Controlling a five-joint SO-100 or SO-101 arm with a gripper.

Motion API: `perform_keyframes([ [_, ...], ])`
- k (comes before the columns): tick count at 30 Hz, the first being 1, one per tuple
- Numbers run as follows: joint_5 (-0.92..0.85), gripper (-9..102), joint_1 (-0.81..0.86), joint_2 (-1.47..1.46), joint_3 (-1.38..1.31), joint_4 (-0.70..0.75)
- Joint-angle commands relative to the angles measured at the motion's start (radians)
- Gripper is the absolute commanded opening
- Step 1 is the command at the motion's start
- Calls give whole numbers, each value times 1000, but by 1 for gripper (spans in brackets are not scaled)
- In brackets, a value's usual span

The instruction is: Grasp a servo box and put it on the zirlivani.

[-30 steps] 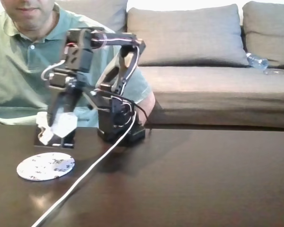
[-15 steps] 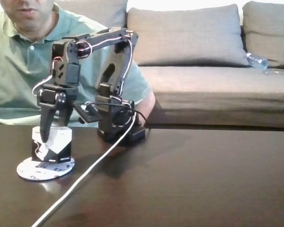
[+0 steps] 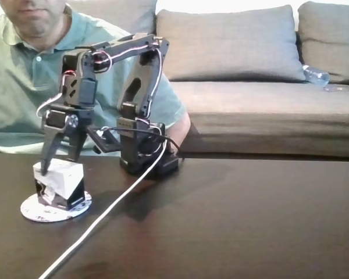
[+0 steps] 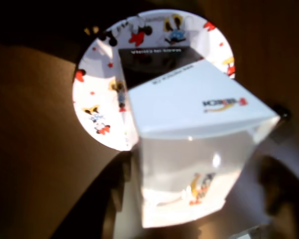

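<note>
servo box [image 3: 59,185] — stands on the zirlivani [image 3: 32,211] at the table's [image 3: 232,221] left in the fixed view | gripper [image 3: 57,165] over its top, 2 fingers spread, seemingly not clamping — contact unclear

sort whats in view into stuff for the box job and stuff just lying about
Job: small white-and-black cardboard servo box; flat round white printed disc under it; black two-finger gripper.
Lying about: clear plastic bottle on the grey sofa; white cable.
</note>
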Motion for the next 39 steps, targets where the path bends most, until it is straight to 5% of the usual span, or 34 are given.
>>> perform_keyframes([
  [1, 0, 40, -26, 5, -61, 8],
  [12, 54, 39, -176, 179, -351, 479],
  [17, 109, 16, -333, 472, -396, 592],
  [24, 115, 0, -509, 776, -97, 394],
  [31, 115, 0, -548, 1009, 362, 71],
  [39, 124, 0, -678, 1094, 597, 52],
])
